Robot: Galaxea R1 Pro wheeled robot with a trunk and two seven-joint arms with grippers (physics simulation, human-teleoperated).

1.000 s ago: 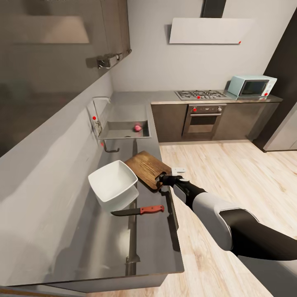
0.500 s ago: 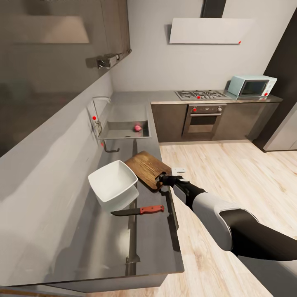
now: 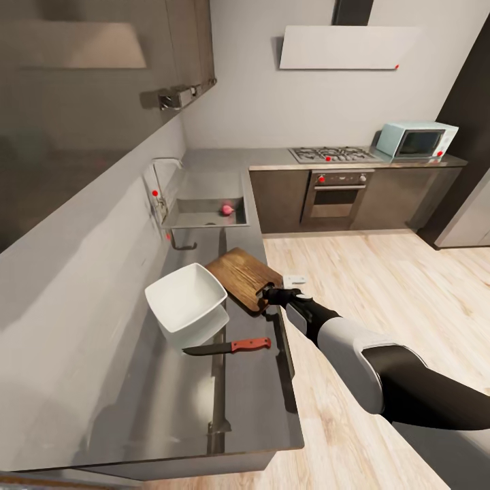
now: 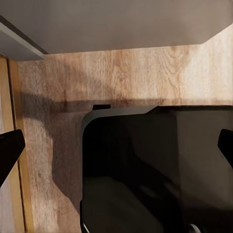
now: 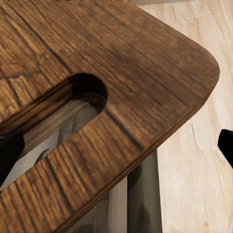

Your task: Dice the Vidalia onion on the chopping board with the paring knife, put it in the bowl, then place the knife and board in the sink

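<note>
The Vidalia onion (image 3: 224, 209) lies pinkish-red in the steel sink (image 3: 197, 218) at the far end of the grey countertop (image 3: 252, 388). Nearer, the dark-brown chopping board (image 3: 241, 274) sits beside the white square bowl (image 3: 185, 299). The paring knife (image 3: 231, 347) with its orange-red handle lies flat in front of the bowl. My right gripper (image 3: 264, 295) is open at the board's slot end. In the right wrist view the chopping board's slot end (image 5: 121, 68) lies between that gripper's (image 5: 116, 145) spread fingertips. My left gripper (image 4: 116, 145) is open over the wood floor and a dark body part.
A chrome tap with a red knob (image 3: 158, 194) stands at the sink's wall side. Across the corner, a dark counter carries a hob (image 3: 331, 156) and a pale-blue microwave (image 3: 415, 141), with an oven (image 3: 337, 197) below. Light wood floor (image 3: 381, 286) spreads to the right of the counter.
The head view has shifted very slightly. The arm, board, bowl, knife and onion have not moved.
</note>
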